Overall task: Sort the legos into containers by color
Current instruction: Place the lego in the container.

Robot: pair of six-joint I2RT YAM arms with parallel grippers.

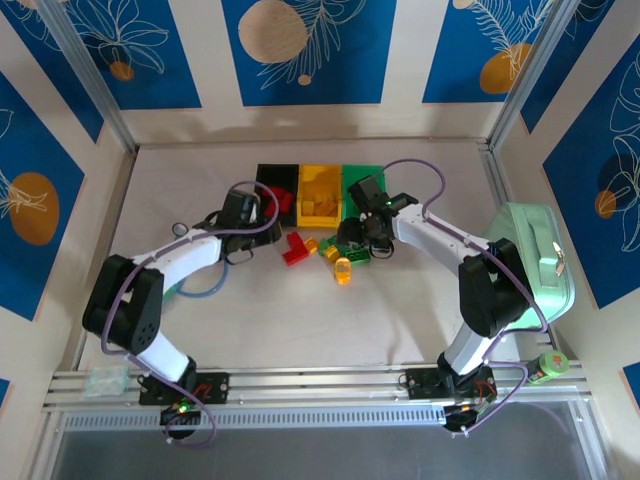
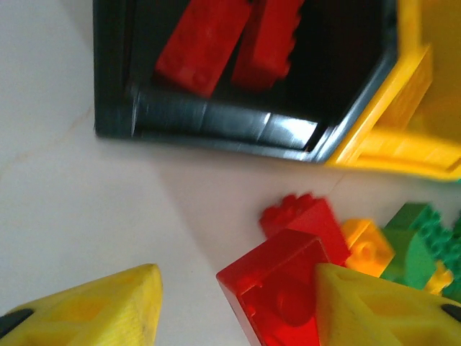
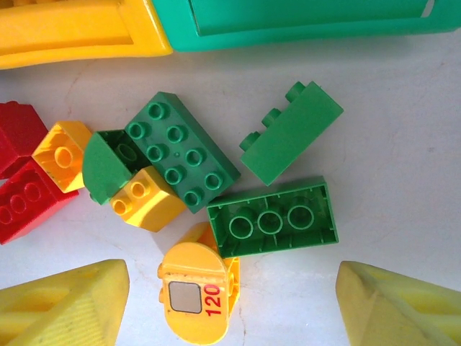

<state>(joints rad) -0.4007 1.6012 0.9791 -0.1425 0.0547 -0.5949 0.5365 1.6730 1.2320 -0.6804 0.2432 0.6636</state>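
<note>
Overhead, black bin [image 1: 275,170], yellow bin [image 1: 320,168] and green bin [image 1: 360,170] sit joined in a row at the far middle of the table [image 1: 300,320]; red bricks [image 1: 287,200] lie in the black bin, yellow bricks [image 1: 320,205] in the yellow bin; the right arm partly covers the green bin, contents cannot be told; loose legos [image 1: 330,255] in red, yellow and green lie scattered just in front of the bins; left gripper [image 1: 243,212] hangs at the black bin's near-left corner; right gripper [image 1: 362,236] hangs over the green end of the scatter; mint-green case [image 1: 535,262] stands at the right edge, well apart.

Left wrist view: black bin fills the top, two red bricks side by side inside; yellow bin's corner touches it on the right; left fingers [image 2: 101,310] stand apart, holding nothing; loose red brick [image 2: 274,288] lies on the table between them, partly behind the finger at the view's right, contact cannot be told; more red, orange and green pieces beyond.

Right wrist view: green bin's outer wall along the top, yellow bin's beside it, insides unseen; right fingers [image 3: 68,306] spread wide, holding nothing; between them a yellow piece marked 120 [image 3: 198,295]; just beyond, hollow-side-up green brick [image 3: 274,227], studded green brick [image 3: 184,155], green brick on its side [image 3: 292,133].
</note>
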